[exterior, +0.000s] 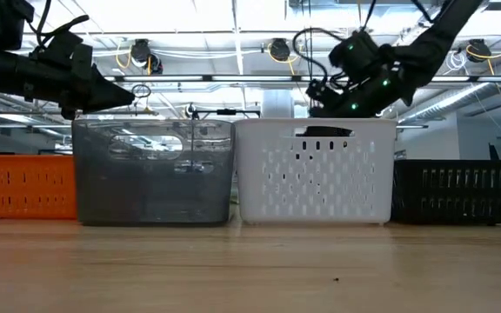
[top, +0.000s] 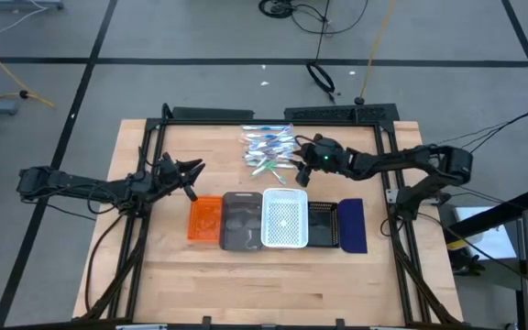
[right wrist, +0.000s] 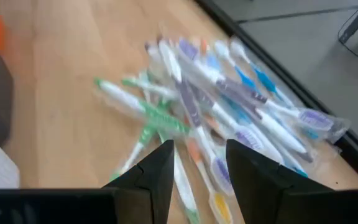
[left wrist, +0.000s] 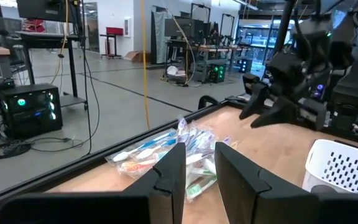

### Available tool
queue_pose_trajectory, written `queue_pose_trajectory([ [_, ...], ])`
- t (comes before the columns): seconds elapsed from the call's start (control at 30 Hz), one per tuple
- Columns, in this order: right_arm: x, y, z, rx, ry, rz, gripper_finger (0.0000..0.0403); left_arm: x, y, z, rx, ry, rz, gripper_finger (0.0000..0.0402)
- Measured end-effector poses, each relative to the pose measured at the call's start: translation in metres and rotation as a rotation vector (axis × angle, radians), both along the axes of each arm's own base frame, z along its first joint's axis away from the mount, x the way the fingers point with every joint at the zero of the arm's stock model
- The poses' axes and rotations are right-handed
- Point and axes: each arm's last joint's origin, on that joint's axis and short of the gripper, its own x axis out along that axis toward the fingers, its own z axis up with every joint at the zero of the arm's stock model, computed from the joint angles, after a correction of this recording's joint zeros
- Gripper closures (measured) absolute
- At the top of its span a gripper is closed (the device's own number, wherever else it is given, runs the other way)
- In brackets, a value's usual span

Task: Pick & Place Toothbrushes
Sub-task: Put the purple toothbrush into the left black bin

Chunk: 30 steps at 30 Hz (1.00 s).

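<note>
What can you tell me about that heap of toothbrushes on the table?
The toothbrushes lie in a loose, crisscrossed pile on the bare wooden table, near its far edge, behind the row of trays and touching none of them. They look like thin plastic sticks in white, green, blue and purple, some with orange parts, several in clear wrappers. The right gripper hangs open just beside the pile; the left gripper, also open, waits farther off. Neither holds a brush.

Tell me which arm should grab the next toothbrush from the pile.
The right arm. Its pincer hangs open right beside the toothbrushes, which fill its wrist view. The left pincer sits farther off, above the orange tray.
</note>
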Motion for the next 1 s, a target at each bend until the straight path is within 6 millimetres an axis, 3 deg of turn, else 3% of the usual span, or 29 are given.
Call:
queue_pose_trajectory([
  [0.57,0.001,-0.018,-0.04,-0.098,0.226,-0.028,0.0266,0.0,0.0,-0.001,-0.003,0.011,0.0,0.0316],
  [1.0,0.011,-0.028,-0.025,-0.125,0.196,0.02,0.0266,0.0,0.0,-0.002,-0.003,0.016,0.0,0.0316],
])
